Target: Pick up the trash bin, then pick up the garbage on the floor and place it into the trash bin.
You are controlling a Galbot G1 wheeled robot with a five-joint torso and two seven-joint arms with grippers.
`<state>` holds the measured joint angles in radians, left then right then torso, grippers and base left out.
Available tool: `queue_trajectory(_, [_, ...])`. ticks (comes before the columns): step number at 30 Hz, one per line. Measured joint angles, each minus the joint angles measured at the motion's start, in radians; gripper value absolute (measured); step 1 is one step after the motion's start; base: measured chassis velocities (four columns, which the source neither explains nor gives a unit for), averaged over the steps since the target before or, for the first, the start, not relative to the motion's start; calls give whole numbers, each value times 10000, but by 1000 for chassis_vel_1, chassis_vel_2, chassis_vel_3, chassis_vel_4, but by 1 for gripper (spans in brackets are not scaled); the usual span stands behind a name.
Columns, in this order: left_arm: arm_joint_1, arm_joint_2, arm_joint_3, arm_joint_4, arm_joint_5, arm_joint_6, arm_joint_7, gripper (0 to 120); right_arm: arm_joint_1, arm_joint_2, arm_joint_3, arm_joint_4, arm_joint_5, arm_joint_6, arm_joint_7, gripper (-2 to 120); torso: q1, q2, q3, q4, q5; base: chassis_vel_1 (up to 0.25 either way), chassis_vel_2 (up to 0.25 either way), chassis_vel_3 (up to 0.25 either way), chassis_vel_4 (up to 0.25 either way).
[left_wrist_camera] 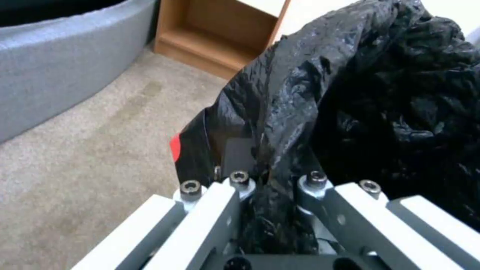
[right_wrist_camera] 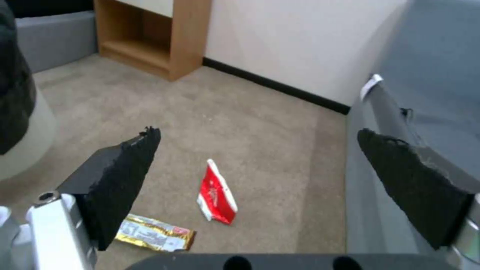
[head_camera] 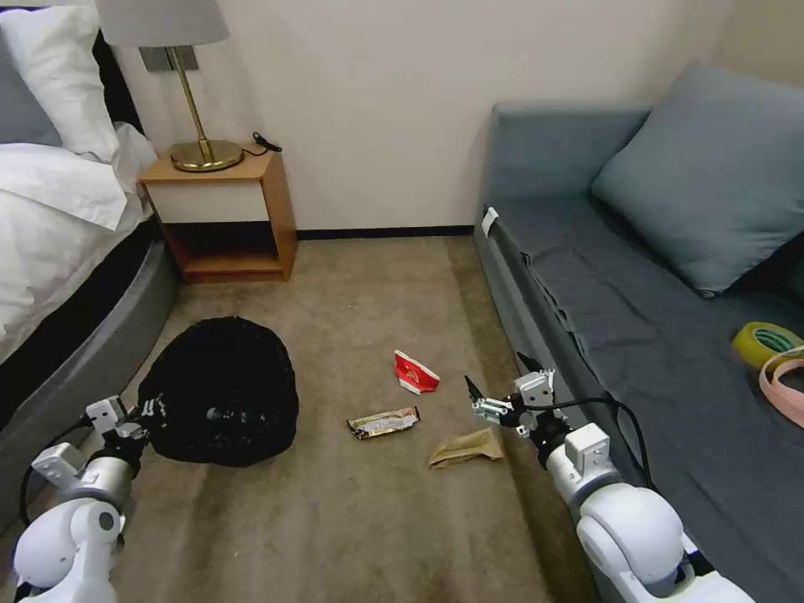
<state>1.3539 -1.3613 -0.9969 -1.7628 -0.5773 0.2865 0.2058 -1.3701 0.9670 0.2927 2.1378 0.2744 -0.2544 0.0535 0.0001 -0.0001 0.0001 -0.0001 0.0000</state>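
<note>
The trash bin, lined with a crinkled black bag, is held up off the carpet at the left. My left gripper is shut on the near rim of the trash bin, with bag plastic pinched between its fingers. Three pieces of garbage lie on the floor: a red-white carton, a dark silvery snack wrapper and a crumpled brown paper bag. My right gripper hangs open above the floor beside the sofa, just right of the paper bag. The right wrist view has the carton and wrapper below its open fingers.
A grey sofa runs along the right, with a yellow tape roll and a pink strap on it. A bed is on the left. A wooden nightstand with a lamp stands against the far wall.
</note>
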Motion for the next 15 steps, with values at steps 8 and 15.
queue_trajectory(8, [295,-388,-288,-465,208,17,-91,4,832,-666,-974,-372,1036,40,-40,100,-1,0,-1,1,0,0,0,0,0])
queue_trajectory(15, [71,133,-480,65,-18,-48,103,4,1892,7,-2255,-1420,984,-78,230,100,-1,1,-1,3,-1,0,0,0,0])
